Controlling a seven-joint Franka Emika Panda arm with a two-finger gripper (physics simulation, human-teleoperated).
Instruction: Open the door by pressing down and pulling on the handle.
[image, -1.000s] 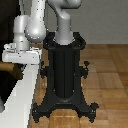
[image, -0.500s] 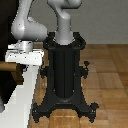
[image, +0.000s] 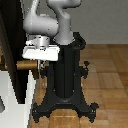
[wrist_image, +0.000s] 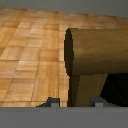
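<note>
The door (image: 14, 47) is a tall dark panel at the exterior view's left, hung in a white frame (image: 17, 112). The tan handle (image: 23, 65) sticks out from its edge. My white gripper (image: 36, 59) hangs just above and beside the handle's outer end. In the wrist view the handle (wrist_image: 97, 50) fills the picture as a thick wooden bar with a bent stem. The gripper (wrist_image: 74, 103) shows only as two grey fingertips (wrist_image: 50, 103) standing apart on either side of that stem, so it is open. Contact with the handle cannot be made out.
The black robot pedestal (image: 65, 80) with its spread feet stands right beside the door frame, close behind the gripper. A wooden floor (image: 107, 75) lies around it, with a light grey wall at the back.
The gripper has shifted towards the exterior view's right and slightly up, ending over the handle's outer end. The door panel has swung open.
</note>
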